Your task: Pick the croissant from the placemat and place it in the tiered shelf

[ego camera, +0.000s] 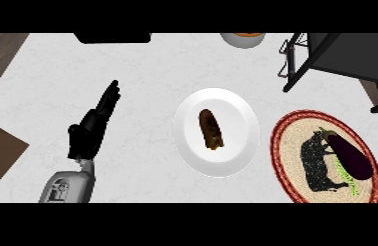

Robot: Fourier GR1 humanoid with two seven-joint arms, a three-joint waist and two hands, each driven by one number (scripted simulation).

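On the surface (pixel 133 100) the left hand (pixel 92 127) rests with fingers straight, holding nothing; croissant (pixel 210 129) sits on a plate (pixel 238 115), eggplant (pixel 348 152) on the placemat (pixel 291 135)

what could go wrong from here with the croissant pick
The brown pastry lies on the white plate, while the placemat holds an eggplant, so a reach to the mat may take the wrong item. Only the left hand shows, open and far from the shelf at top right.
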